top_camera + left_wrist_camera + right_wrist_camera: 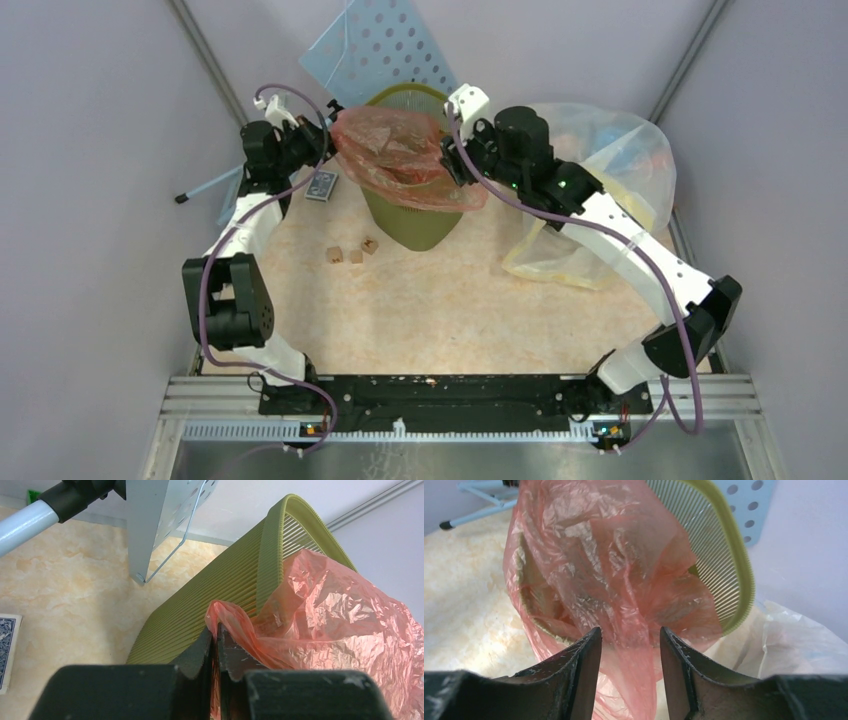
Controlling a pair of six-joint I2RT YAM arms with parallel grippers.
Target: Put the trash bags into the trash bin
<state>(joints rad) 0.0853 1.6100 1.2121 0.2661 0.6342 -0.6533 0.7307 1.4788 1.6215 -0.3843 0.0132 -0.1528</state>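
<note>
The olive-green trash bin (410, 228) stands at the back middle of the table. The orange-red trash bag (400, 155) is draped over its mouth and hangs down its right side. My left gripper (322, 130) is shut on the bag's left edge at the bin's left rim; in the left wrist view (216, 632) the film is pinched between the pads, with the bin (220, 595) behind. My right gripper (455, 160) is open at the bin's right rim; in the right wrist view (630, 635) the bag (614, 580) hangs between the spread fingers, and the bin rim (739, 570) shows behind.
A pale blue perforated panel (385, 45) leans behind the bin. A large clear bag of colourful items (610, 190) lies to the right under my right arm. A blue-patterned card (322, 186) and small wooden cubes (350, 250) lie left of the bin.
</note>
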